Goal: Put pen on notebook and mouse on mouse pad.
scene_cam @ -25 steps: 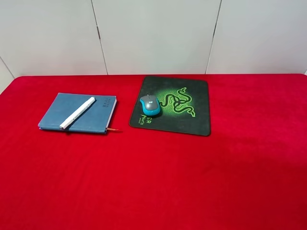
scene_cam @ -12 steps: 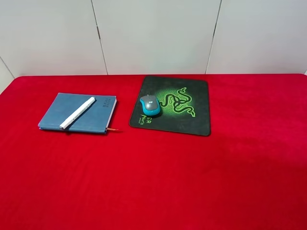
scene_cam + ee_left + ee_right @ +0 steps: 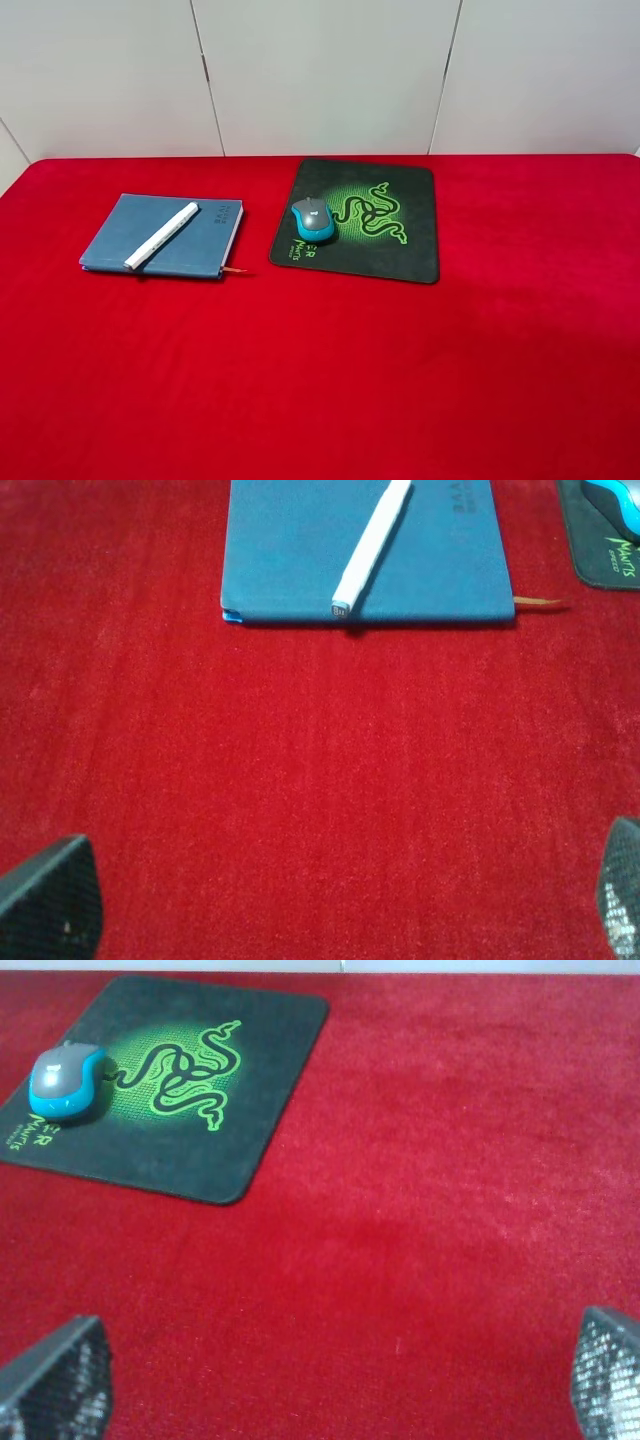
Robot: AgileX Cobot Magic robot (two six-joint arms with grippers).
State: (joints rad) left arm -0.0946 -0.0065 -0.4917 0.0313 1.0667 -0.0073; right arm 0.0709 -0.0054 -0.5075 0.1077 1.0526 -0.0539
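From the high camera there is one notebook (image 3: pixel 160 236), one pen (image 3: pixel 161 235), one mouse pad (image 3: pixel 400 235) and one mouse (image 3: pixel 312 219), all on a red tablecloth (image 3: pixel 330 370). The pen lies diagonally on the notebook, its near end sticking slightly over the near edge. The mouse sits on the pad's side nearest the notebook, just inside that edge. A strip of bare cloth separates notebook and pad, and wide bare cloth lies on the near side of the notebook.

Left wrist view: the left gripper (image 3: pixel 330 905) stands wide open, empty, well apart from the notebook (image 3: pixel 290 550) (one orange ribbon (image 3: pixel 538 602) sticks out) and the pen (image 3: pixel 371 543).

Right wrist view: the right gripper (image 3: pixel 335 1380) is also spread open and empty, away from the mouse pad (image 3: pixel 250 1090) and mouse (image 3: pixel 66 1080)
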